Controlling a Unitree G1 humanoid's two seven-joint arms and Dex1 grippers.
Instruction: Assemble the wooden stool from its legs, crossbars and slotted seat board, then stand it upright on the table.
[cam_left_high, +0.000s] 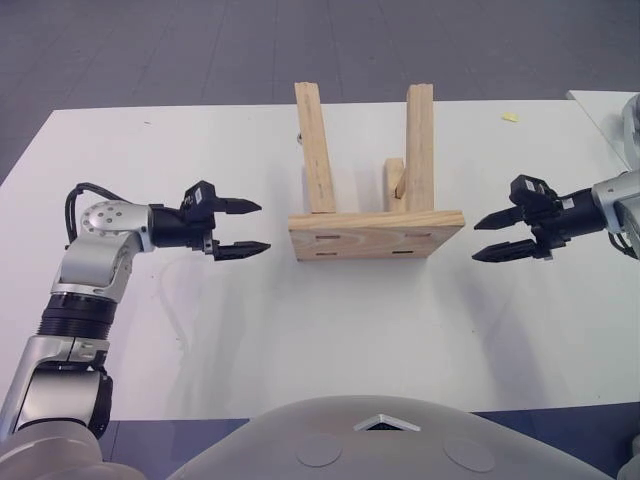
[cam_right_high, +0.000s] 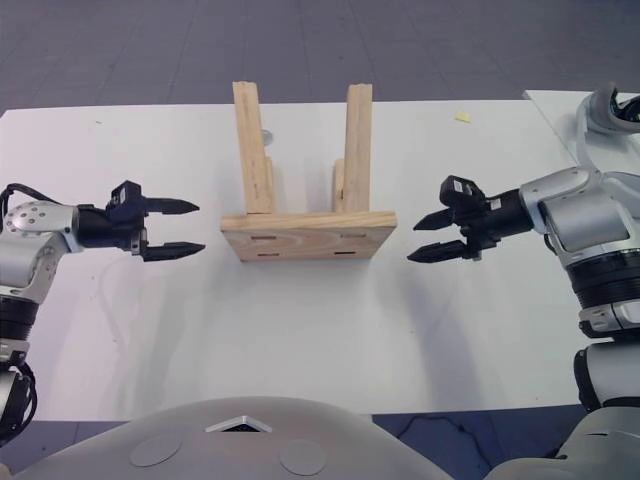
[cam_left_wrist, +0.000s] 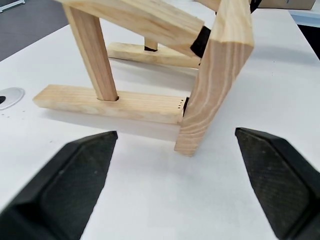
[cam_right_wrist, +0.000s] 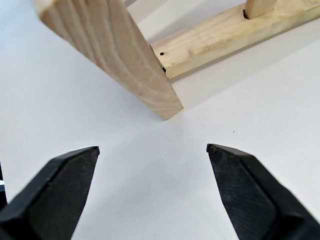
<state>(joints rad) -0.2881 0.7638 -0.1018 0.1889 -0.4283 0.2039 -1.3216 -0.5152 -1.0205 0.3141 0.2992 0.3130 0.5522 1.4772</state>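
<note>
The wooden stool lies on its side in the middle of the white table (cam_left_high: 300, 340). Its slotted seat board (cam_left_high: 375, 236) stands on edge facing me, and the four legs (cam_left_high: 313, 145) (cam_left_high: 420, 145) run away from it toward the far edge, joined in pairs by short crossbars (cam_left_high: 396, 180). My left gripper (cam_left_high: 240, 228) hovers open a little to the left of the seat board, pointing at it. On the other side my right gripper (cam_left_high: 498, 237) is open too, aimed at the board's right end. The left wrist view looks at the board's end (cam_left_wrist: 215, 80) between my open fingers (cam_left_wrist: 65, 185).
A second white table's corner (cam_right_high: 560, 110) sits at the far right, with a small yellow scrap (cam_left_high: 511, 117) near it. A round grommet (cam_left_wrist: 9, 96) is set in the tabletop beyond the stool. Grey floor lies past the far edge.
</note>
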